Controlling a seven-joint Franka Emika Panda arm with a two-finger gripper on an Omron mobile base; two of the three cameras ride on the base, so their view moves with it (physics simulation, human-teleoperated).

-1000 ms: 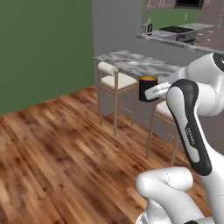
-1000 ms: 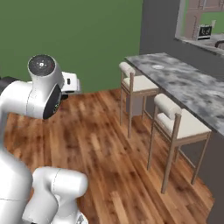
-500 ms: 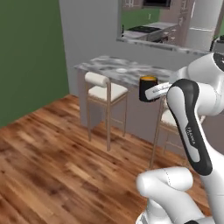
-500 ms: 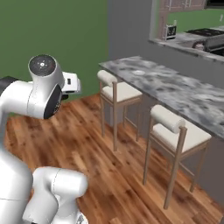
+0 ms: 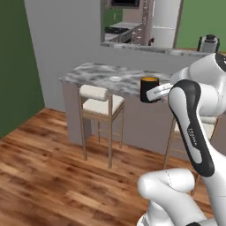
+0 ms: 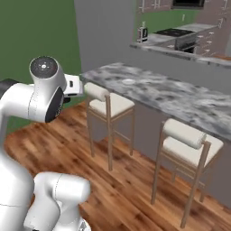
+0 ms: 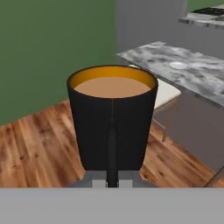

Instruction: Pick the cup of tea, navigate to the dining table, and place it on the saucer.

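My gripper (image 5: 153, 93) is shut on the handle of the cup of tea (image 5: 149, 88), a black mug held upright in the air, level with the tabletop. In the hand view the cup of tea (image 7: 112, 114) stands close in front, brown liquid up near its orange rim, with the gripper (image 7: 112, 183) clamped on the handle at its base. Beyond it stands the dining table (image 5: 90, 73), its top marbled grey. The small white saucer (image 5: 115, 78) lies on it, apart from the cup. The saucer (image 7: 178, 65) and table (image 7: 204, 81) also appear at the hand view's upper right.
Two wooden stools with cream cushions (image 6: 109, 104) (image 6: 188, 143) stand along the table's near side, the left one (image 5: 99, 99) between me and the saucer. A grey wall with a pass-through rises behind the table. Wooden floor (image 5: 39, 167) lies open at the left.
The whole picture has shifted as the base drove: the table and stools now sit nearer and more central. The cup stays in the shut gripper, in the same place relative to the arm.
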